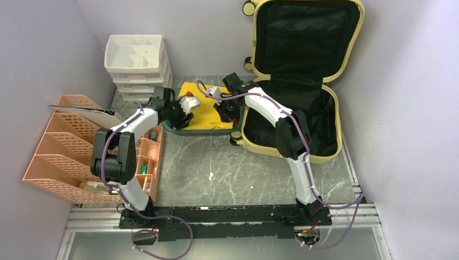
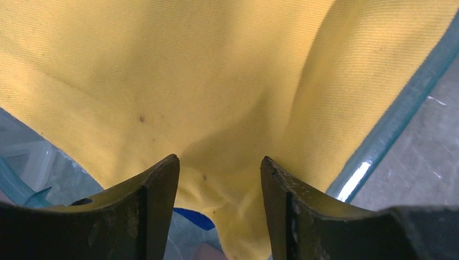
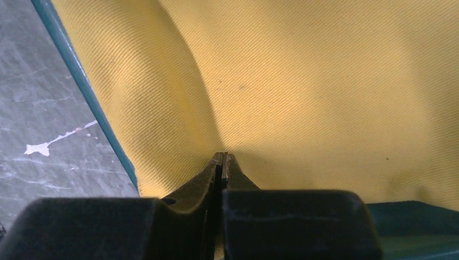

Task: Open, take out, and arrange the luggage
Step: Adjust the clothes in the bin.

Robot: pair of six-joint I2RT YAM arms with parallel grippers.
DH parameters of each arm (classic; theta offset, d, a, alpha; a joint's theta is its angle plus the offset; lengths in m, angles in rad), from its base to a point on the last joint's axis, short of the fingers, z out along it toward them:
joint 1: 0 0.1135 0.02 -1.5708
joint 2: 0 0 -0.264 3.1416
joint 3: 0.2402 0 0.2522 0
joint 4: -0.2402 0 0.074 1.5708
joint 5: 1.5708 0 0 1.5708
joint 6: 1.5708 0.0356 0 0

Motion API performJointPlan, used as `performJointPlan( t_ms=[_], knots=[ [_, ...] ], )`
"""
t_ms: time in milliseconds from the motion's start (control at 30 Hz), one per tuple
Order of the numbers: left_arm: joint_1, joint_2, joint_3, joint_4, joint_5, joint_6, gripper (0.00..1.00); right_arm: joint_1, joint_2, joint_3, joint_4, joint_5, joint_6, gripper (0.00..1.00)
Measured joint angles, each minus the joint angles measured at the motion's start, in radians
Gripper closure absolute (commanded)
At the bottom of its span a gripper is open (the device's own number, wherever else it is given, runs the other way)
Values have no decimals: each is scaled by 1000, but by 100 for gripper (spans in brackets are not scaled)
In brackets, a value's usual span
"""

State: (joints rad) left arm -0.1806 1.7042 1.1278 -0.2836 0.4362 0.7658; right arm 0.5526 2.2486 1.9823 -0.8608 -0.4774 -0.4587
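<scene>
The luggage [image 1: 308, 40] lies open at the far right corner of the tabletop [image 1: 227, 168], lid propped against the back wall. Left of it, at the middle of the far edge, the cloth [image 1: 204, 116] covers the tray [image 3: 89, 86] and spills over its rim. The right jaws are pinched shut on a fold of cloth. The left jaws stand wide with cloth bulging between them, gripping nothing. If only the right side lifts, the cloth would likely hang lopsided, slip, or drag the tray along. Closing the left jaws too shallow may catch only a wrinkle. The right arm reaches past the luggage's left rim, so a wide swing could knock it and drop the lid
</scene>
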Motion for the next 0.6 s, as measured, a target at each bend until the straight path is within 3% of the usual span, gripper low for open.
performJointPlan(
  t_ms=[167, 267, 600],
  knots=[
    [45, 23, 154, -165, 97, -13, 28, 16, 45, 135, -73, 70, -22, 95],
    [61, 27, 283, -177, 148, -52, 26, 6, 61, 238, -68, 102, -19, 95],
    [50, 136, 481, 95, 153, -259, 38, -15, 34, 254, 159, 218, 25, 100]
  ],
)
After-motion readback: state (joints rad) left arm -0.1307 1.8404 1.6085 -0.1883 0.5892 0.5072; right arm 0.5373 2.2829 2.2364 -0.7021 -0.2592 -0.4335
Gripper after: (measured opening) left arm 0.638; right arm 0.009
